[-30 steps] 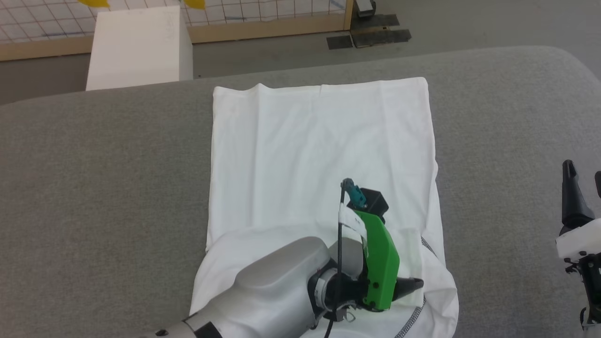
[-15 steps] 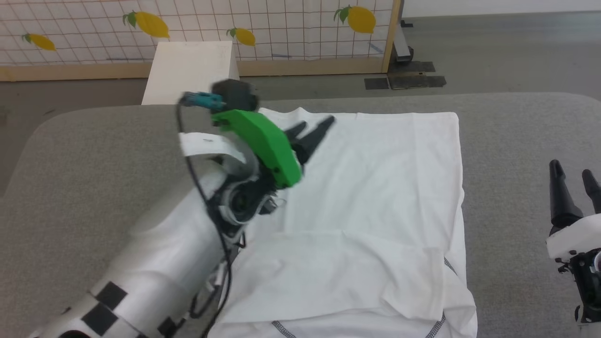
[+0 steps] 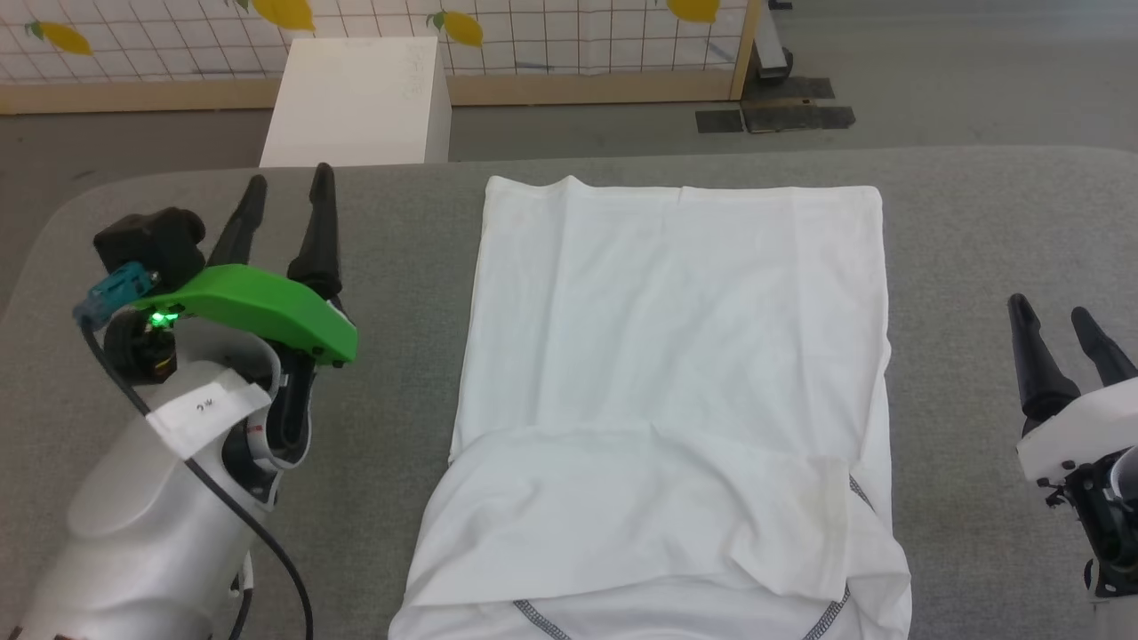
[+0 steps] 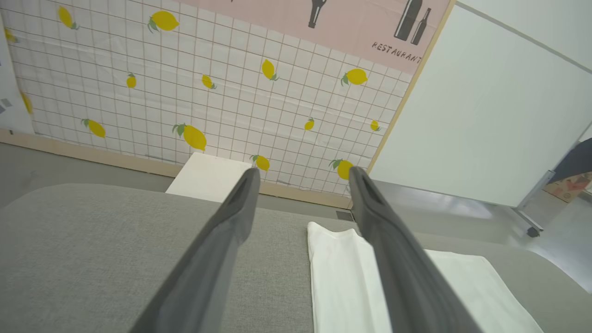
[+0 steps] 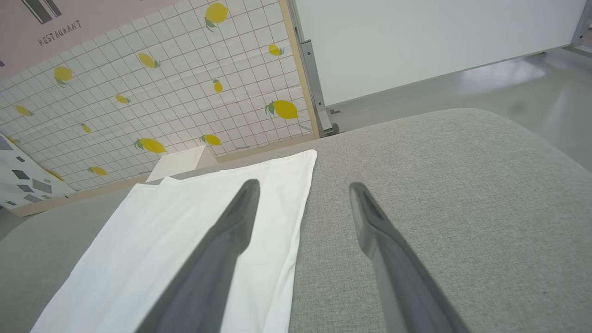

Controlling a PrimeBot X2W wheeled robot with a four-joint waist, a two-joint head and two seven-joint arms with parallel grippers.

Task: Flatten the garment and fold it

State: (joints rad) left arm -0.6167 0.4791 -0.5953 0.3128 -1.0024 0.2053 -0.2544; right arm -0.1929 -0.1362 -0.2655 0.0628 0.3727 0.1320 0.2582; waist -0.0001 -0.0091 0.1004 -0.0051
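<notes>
The white garment [image 3: 676, 356] lies on the grey table [image 3: 400, 293] as a long rectangle, its near part folded over the middle, with grey zigzag stitching at the bottom edge. My left gripper [image 3: 289, 182] is open and empty, raised over the bare table to the left of the garment. At the right edge my right gripper [image 3: 1053, 316] stands open and empty, just right of the garment. Along the left wrist view's lower right runs the garment [image 4: 351, 282], beyond my left gripper [image 4: 300, 173]. The right wrist view has the garment [image 5: 194, 222] left of my open right gripper [image 5: 303, 185].
A rigid white box [image 3: 360, 102] stands on the floor behind the table's far edge, in front of a tiled lemon-print wall panel [image 3: 533, 27]. Dark floor plates [image 3: 773, 116] lie beyond the table. Bare grey table flanks the garment on both sides.
My left arm has lifted off the garment's near fold and swung left over the bare table. The fold stays laid over the middle. The head camera has shifted. The right gripper has hardly moved.
</notes>
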